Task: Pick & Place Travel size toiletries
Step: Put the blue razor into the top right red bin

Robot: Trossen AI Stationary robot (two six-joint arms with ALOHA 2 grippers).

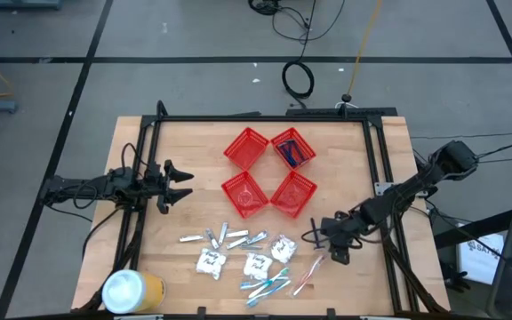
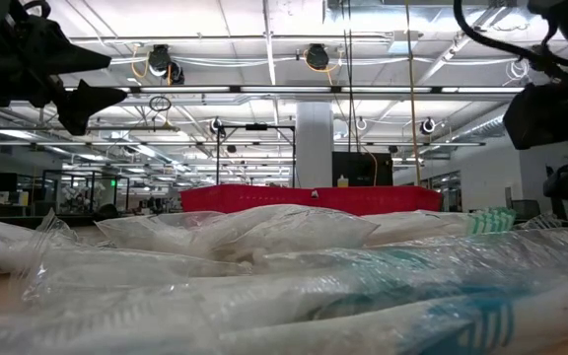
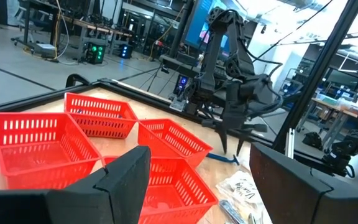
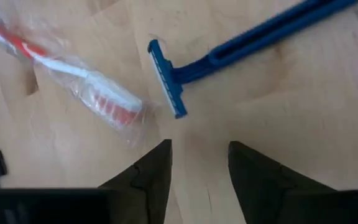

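Observation:
My right gripper [image 1: 316,233] hovers open over the table's near right part, fingers pointing down. Just beyond its fingertips [image 4: 197,149] a dark blue razor [image 4: 185,68] lies flat on the wood, head toward the fingers. Beside the razor lies a red-and-white toothbrush [image 4: 73,71] in a clear wrapper. The razor also shows under that gripper in the left wrist view [image 3: 224,159]. My left gripper [image 1: 178,182] waits open and empty over the table's left side. Silver nail clippers, white sachets [image 1: 210,260] and wrapped toothbrushes [image 1: 267,286] lie near the front edge.
Four red mesh baskets [image 1: 245,147] stand together at the table's middle; the far right one [image 1: 292,149] holds dark blue razors. A yellow can with a white lid [image 1: 132,292] stands at the near left corner. A black frame [image 1: 265,117] borders the table.

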